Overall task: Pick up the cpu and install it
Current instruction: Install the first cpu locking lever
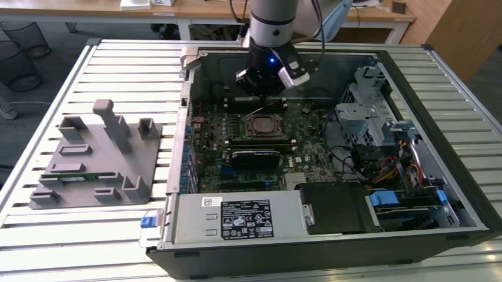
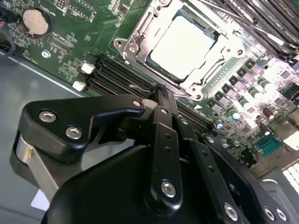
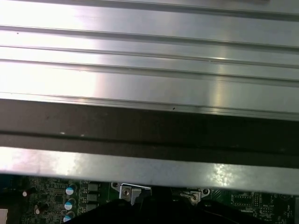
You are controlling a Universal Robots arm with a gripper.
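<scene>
Silver-grey round arm (image 1: 273, 14) with a black lower section, a small blue light glowing on the front. White-and-black box (image 1: 294, 73) fixed at the side of the wrist, dark cables trailing up beside it. Black gripper (image 2: 161, 95) in the second wrist view: glossy, rounded links joined by silver round-headed screws, with a grey metal block behind the links on one side.

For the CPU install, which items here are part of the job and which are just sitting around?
Part of the job:
- cpu, seated in its socket frame on the motherboard
- end effector, hovering beside the socket

Just sitting around:
- grey parts holder on the exterior view's left
- green memory stick on that holder
- power supply
</scene>
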